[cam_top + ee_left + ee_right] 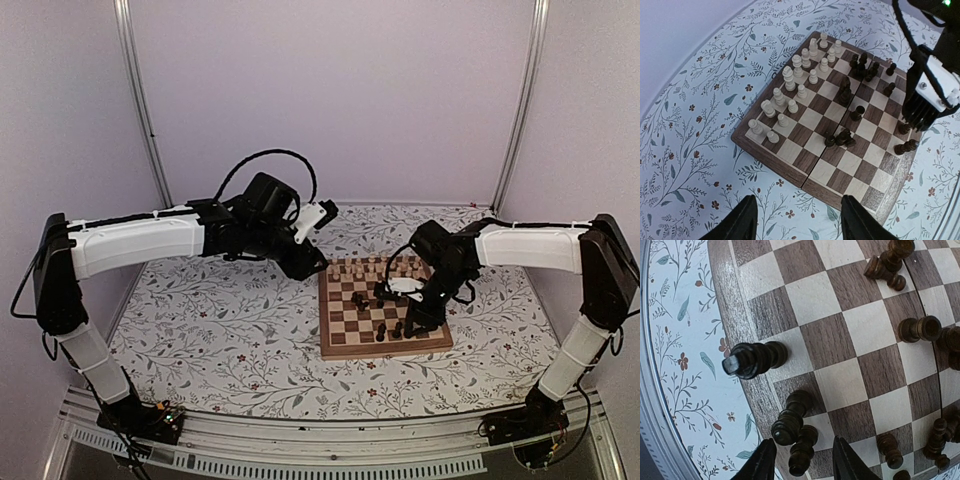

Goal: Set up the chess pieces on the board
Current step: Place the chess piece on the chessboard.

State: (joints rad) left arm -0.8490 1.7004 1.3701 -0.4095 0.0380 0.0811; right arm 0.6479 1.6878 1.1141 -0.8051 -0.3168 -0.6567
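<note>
Floral-clothed table (220,330), wooden chessboard (385,351) lying flat on its right half

On the flat board (345,338), pale pieces (790,80) stand upright in two rows along one edge; dark pieces (842,137) lie scattered over the other half, several toppled.
</note>
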